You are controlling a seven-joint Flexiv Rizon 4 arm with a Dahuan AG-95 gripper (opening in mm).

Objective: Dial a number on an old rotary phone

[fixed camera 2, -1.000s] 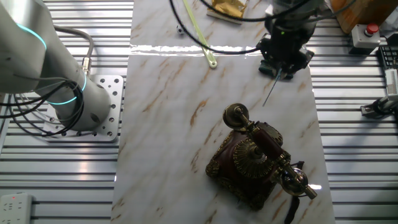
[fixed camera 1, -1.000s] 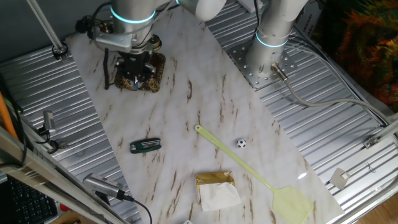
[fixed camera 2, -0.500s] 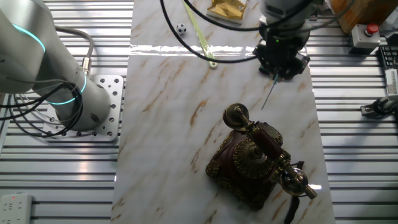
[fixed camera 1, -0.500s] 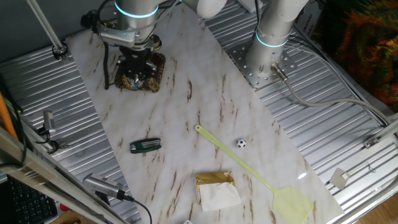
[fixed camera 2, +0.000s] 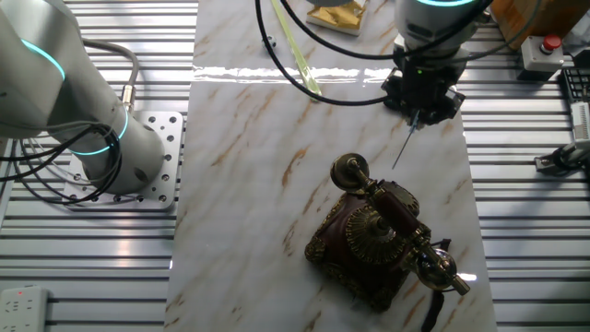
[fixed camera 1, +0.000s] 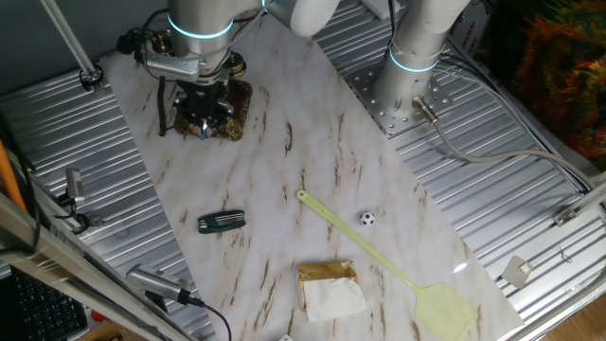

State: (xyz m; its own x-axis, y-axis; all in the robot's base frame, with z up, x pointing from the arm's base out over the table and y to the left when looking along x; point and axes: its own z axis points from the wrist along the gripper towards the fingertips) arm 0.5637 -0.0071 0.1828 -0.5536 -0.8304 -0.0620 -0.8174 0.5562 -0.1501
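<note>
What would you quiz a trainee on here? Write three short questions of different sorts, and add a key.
1. True or false: the handset of the old rotary phone lies on the table, off its cradle.
2. What sticks out below the pincer? A) a thin rod B) a spoon C) a brush
3. In the other fixed view, does the rod's tip touch the phone?

Key
1. False: the handset rests across the top of the phone.
2. A.
3. No: bare tabletop shows between the tip and the handset's near brass end.
</note>
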